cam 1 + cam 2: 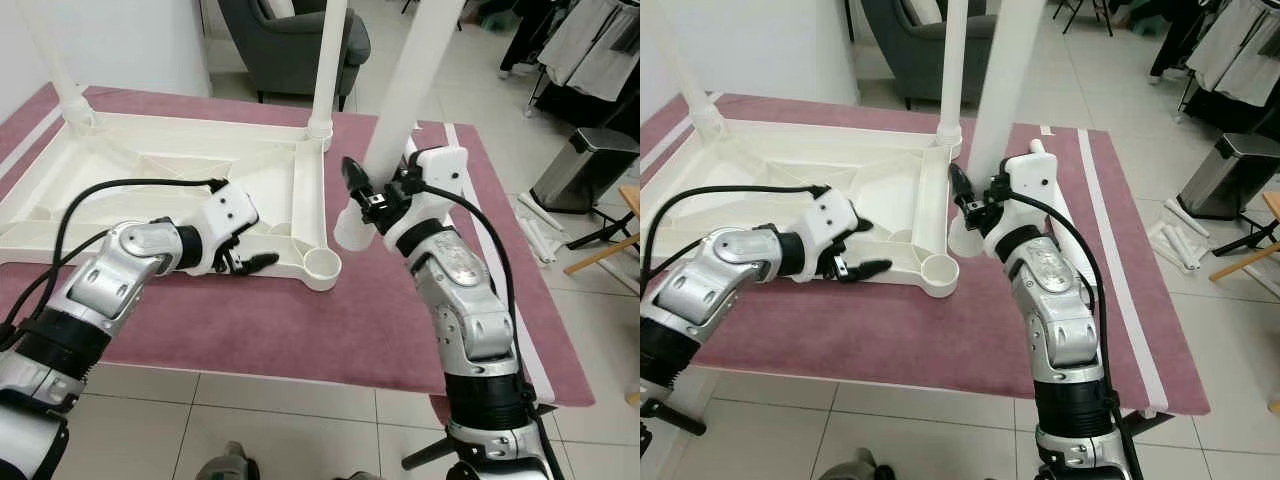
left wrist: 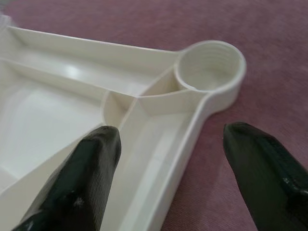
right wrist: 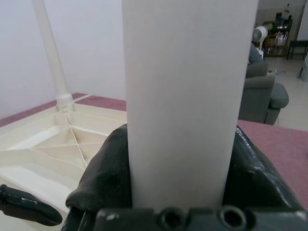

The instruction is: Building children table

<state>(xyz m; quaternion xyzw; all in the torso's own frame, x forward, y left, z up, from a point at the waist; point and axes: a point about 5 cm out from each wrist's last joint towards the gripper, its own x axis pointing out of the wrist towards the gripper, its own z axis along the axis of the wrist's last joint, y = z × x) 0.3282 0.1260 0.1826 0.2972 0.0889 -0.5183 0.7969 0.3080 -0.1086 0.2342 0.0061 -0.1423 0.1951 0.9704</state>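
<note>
Right gripper [image 1: 362, 200] is clamped around a loose white plastic table leg [image 1: 400, 110], tilted, just beside the empty round socket [image 1: 322, 264] at the near right corner of the upside-down white plastic tabletop [image 1: 150, 180] (lying on a mauve-covered table [image 1: 300, 330]). Left gripper [image 1: 250, 262] is spread over that corner's rim.
</note>
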